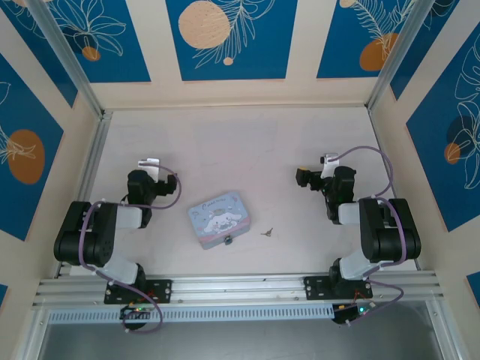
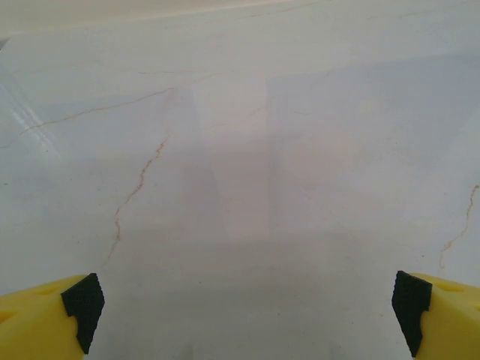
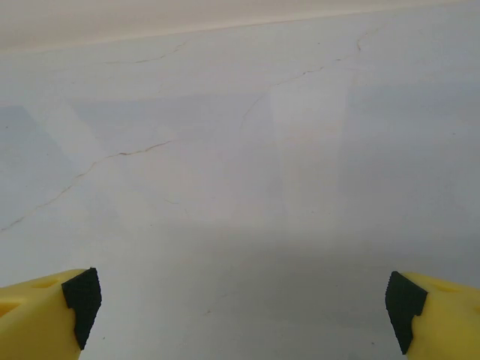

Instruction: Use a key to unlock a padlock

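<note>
The tiny padlock (image 1: 227, 241) lay against the near edge of a pale blue cartoon-printed tin (image 1: 219, 215) at the middle of the surface (image 1: 247, 142). The key (image 1: 266, 232) lay just to the padlock's right, apart from both lock and tin. The overhead camera took in lock, key and tin together. The two wrist cameras looked down on pale, faintly cracked surface framed by yellow fingers (image 2: 41, 322) tipped with black pads (image 3: 81, 296).

The tin sat near the metal rail (image 1: 240, 285) along the near edge, well clear of the side walls. Broad open surface stretched from it to the blue-panelled back wall (image 1: 232, 37) and out to either arm.

The left hand (image 1: 148, 165) was just beyond the tin's left side, and the right hand (image 1: 328, 160) stood well apart on the right, beyond the key. Both hands were spread as wide as they go, with nothing between the fingers and no hold on lock, key or tin.
</note>
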Available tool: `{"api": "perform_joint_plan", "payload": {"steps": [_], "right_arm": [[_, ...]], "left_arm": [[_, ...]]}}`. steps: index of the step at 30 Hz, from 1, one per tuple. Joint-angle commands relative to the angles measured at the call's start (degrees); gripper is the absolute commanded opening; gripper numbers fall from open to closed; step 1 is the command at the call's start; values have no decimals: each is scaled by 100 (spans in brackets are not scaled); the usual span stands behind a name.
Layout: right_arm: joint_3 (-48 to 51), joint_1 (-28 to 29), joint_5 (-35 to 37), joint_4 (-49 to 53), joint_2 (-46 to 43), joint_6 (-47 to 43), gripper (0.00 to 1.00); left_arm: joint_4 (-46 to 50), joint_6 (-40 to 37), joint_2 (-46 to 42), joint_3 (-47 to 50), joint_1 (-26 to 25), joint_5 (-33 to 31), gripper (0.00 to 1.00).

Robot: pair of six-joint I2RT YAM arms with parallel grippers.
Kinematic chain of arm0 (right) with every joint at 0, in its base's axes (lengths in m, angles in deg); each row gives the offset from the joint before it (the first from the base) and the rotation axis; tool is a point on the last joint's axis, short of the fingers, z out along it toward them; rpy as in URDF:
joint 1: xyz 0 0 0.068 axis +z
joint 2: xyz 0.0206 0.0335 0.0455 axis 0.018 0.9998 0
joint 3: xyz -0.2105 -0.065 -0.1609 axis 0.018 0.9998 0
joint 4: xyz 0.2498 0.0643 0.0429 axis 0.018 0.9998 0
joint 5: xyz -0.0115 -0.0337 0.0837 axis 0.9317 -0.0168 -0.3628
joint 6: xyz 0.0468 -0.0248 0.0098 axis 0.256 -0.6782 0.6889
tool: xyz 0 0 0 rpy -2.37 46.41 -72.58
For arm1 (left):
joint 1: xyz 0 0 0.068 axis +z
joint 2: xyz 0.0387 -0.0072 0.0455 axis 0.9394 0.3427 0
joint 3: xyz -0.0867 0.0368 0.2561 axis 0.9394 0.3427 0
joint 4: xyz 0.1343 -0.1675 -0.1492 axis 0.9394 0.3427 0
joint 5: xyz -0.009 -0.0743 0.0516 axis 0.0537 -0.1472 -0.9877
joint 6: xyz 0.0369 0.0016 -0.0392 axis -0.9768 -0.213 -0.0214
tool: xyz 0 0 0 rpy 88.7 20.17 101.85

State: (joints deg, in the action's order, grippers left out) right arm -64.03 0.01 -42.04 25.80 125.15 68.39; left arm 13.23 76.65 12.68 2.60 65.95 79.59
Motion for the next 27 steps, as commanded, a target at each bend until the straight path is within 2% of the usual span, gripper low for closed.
{"api": "perform_joint_plan", "payload": {"steps": [1,10,13,20,22,24,27], "right_arm": [[-68,-35,-296,-48,-40,-165,99],[-68,-30,-293,-56,-40,-164,99],[-154,-26,29,110,-36,-52,99],[-130,-30,21,63,-38,-35,99],[-176,-4,270,262,-208,41,99],[-410,-19,431,968,-554,106,99],[-956,-6,710,2194,-934,293,99]], "left_arm": [[-69,-88,-71,-17,19,143,100],[-58,-71,-59,-34,28,150,100],[-8,-62,-52,-70,50,178,100],[-62,-71,-115,-17,31,83,100],[460,-5,-321,-213,6,-155,100],[1455,130,-601,-620,-2,-464,100],[2406,254,-890,-971,1,-288,100]]}}
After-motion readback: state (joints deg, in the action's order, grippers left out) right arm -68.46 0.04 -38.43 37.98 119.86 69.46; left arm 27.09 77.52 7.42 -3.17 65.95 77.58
